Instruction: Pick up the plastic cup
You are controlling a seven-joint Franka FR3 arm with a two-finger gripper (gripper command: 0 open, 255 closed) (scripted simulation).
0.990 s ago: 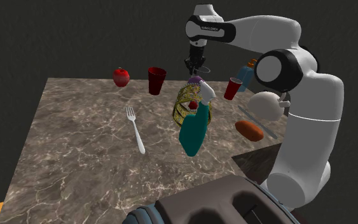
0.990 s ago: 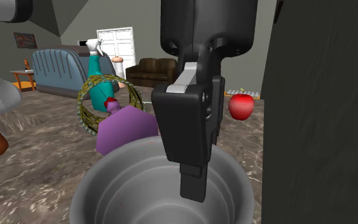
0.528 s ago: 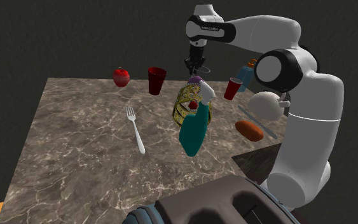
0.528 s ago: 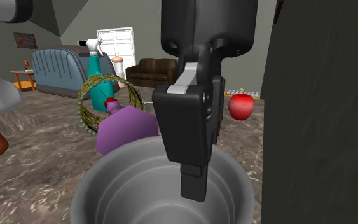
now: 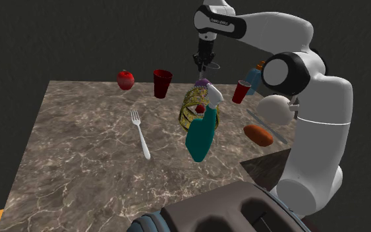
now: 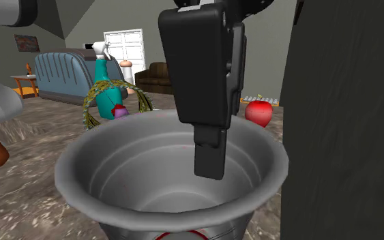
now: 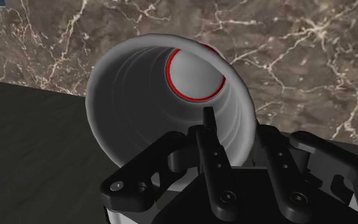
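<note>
My tool [image 7: 234, 130] grips the rim of the grey cup [image 7: 139, 95], one finger inside it. The cup looks lifted off the marble counter [image 7: 298, 57]. I judge the pickup nearly done, with only more clearance left.

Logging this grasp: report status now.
End effector shut on wall of grey red-ringed cup, one finger inside. Cup mouth-up. Gripper seen above it.

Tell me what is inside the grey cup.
One black finger reaches into the cup, beside its wall. The grey, red-ringed base is bare. The finger covers part of the inner wall.
</note>
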